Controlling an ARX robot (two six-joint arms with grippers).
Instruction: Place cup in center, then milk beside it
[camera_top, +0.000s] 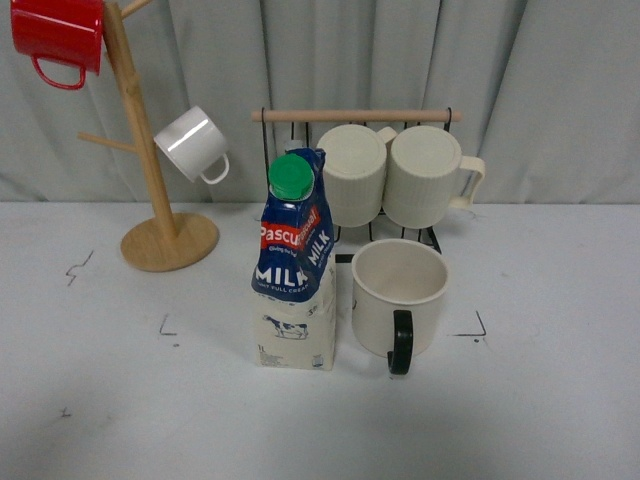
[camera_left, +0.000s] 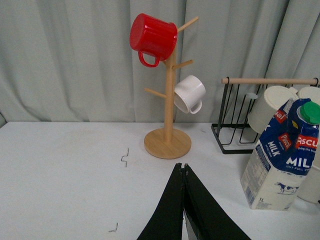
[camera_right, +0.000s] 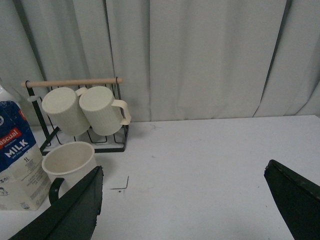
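Note:
The cup (camera_top: 398, 295), a wide cream mug with a black handle turned toward me, stands upright on the white table between the corner marks. The milk (camera_top: 295, 265), a tall blue and cream carton with a green cap, stands upright just left of the cup. Neither arm shows in the front view. My left gripper (camera_left: 182, 167) is shut and empty, with the milk (camera_left: 282, 155) off to one side of it. My right gripper (camera_right: 182, 195) is open and empty, apart from the cup (camera_right: 70, 161) and the milk (camera_right: 19, 160).
A wooden mug tree (camera_top: 150, 160) with a red mug (camera_top: 57, 35) and a small white mug (camera_top: 192, 144) stands at the back left. A black wire rack (camera_top: 355, 118) with two ribbed cream mugs (camera_top: 390, 175) stands right behind the cup. A grey curtain hangs behind.

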